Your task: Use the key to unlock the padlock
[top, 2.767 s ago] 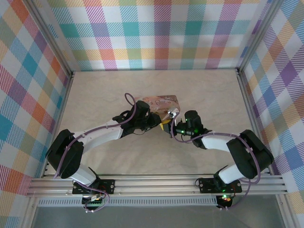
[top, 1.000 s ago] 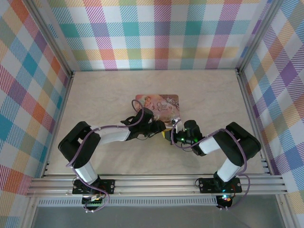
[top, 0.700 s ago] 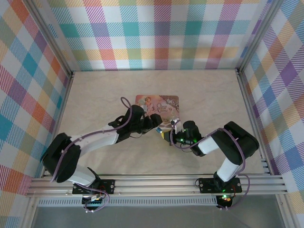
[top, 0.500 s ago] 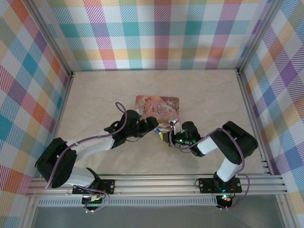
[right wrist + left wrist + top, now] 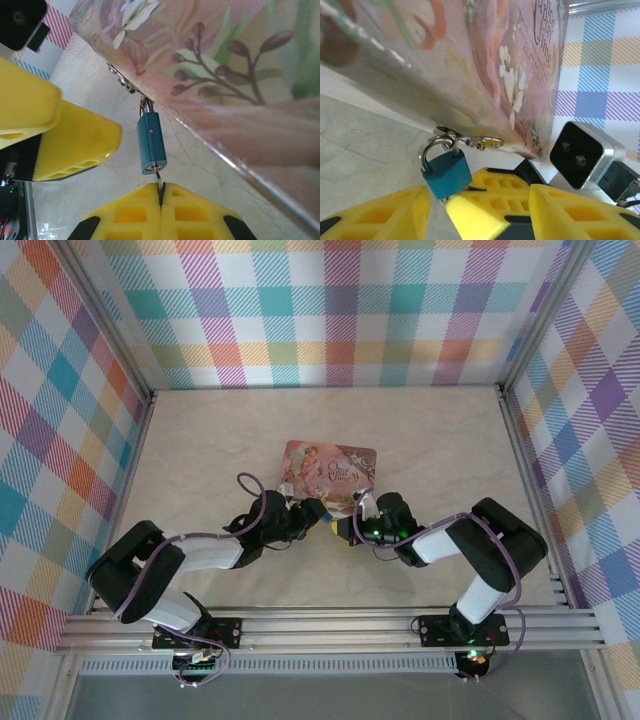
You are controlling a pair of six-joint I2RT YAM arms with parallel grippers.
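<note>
The tiny blue padlock (image 5: 445, 172) hangs by its silvery shackle from the hasp on the pink tin (image 5: 470, 60). In the right wrist view the padlock (image 5: 151, 142) points its keyhole end at my right gripper (image 5: 161, 189), which is shut on the thin dark key (image 5: 159, 179). The key's tip sits at the keyhole. My left gripper (image 5: 477, 195) is open, one yellow finger (image 5: 375, 215) left of the padlock and the other at the far right. The right gripper's closed fingers (image 5: 485, 210) lie between them. From above, the left gripper (image 5: 316, 508) and right gripper (image 5: 350, 522) meet at the tin's (image 5: 330, 465) near edge.
The pink tin (image 5: 225, 65) lies on the beige table (image 5: 200, 440), close above both grippers. The left gripper's yellow fingers (image 5: 75, 145) crowd the padlock's left side in the right wrist view. Checked walls (image 5: 330, 310) enclose the table on three sides.
My left arm has drawn back toward the near edge and its gripper now sits lower by the padlock. The tin has turned slightly. The right gripper has moved lower and a little sideways.
</note>
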